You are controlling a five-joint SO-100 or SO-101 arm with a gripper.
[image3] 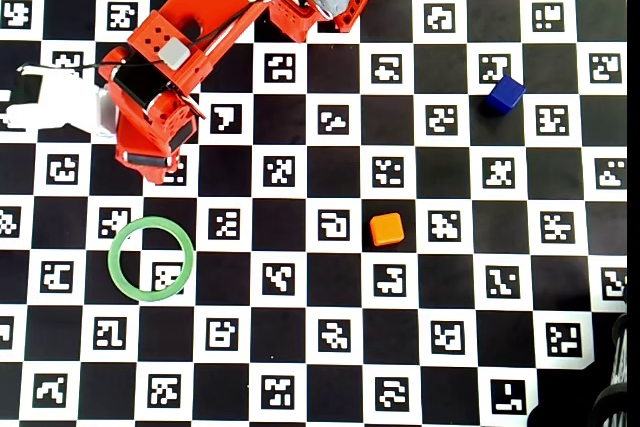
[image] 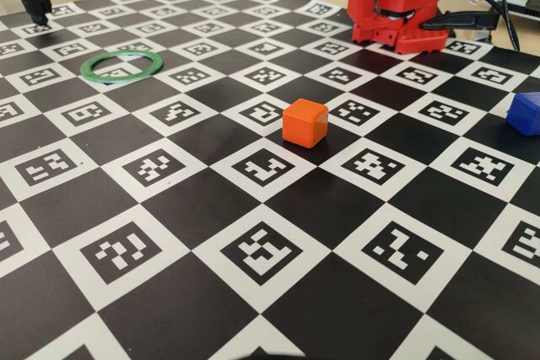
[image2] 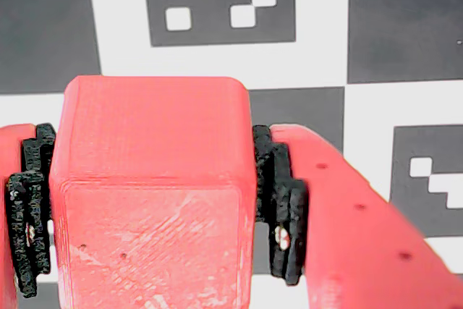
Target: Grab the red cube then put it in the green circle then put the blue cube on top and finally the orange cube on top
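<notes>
Red cube clamped between gripper fingers above checkered marker board; green circle, orange cube, blue cube resting apart on board.

In the overhead view, the small solid-orange cube lies on the chequered marker board. The thin flat green ring lies well left of it, slightly nearer the bottom edge. The small deep-blue cube sits up and right of the orange cube.
</notes>
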